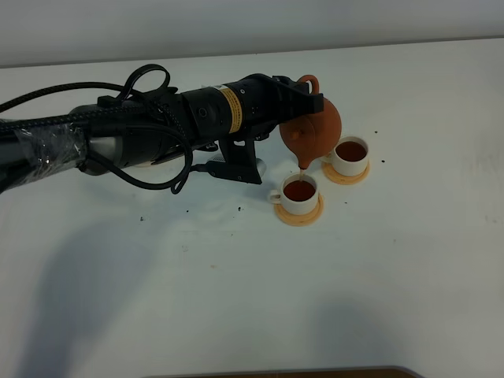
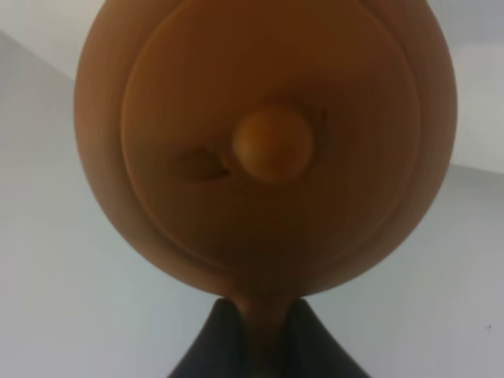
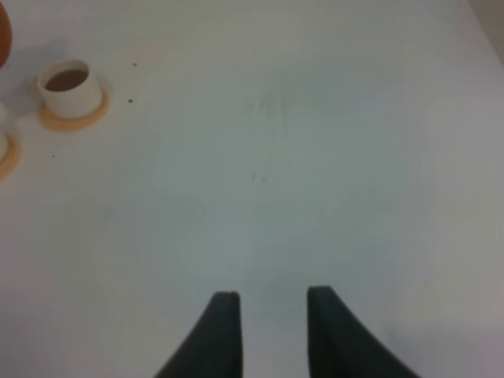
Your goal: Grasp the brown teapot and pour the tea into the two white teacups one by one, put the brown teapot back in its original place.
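Observation:
My left gripper is shut on the loop handle of the brown teapot and holds it tipped, spout down. A thin stream of tea runs into the near white teacup on its orange coaster. The far white teacup on its own coaster holds tea too. The left wrist view is filled by the teapot's lid and knob, with the gripper at the handle. My right gripper is open and empty over bare table, with the far cup at a distance. The cream saucer is hidden.
The left arm and its cables stretch across the left of the white table. Small dark specks lie near the cups. A brown edge shows at the table's front.

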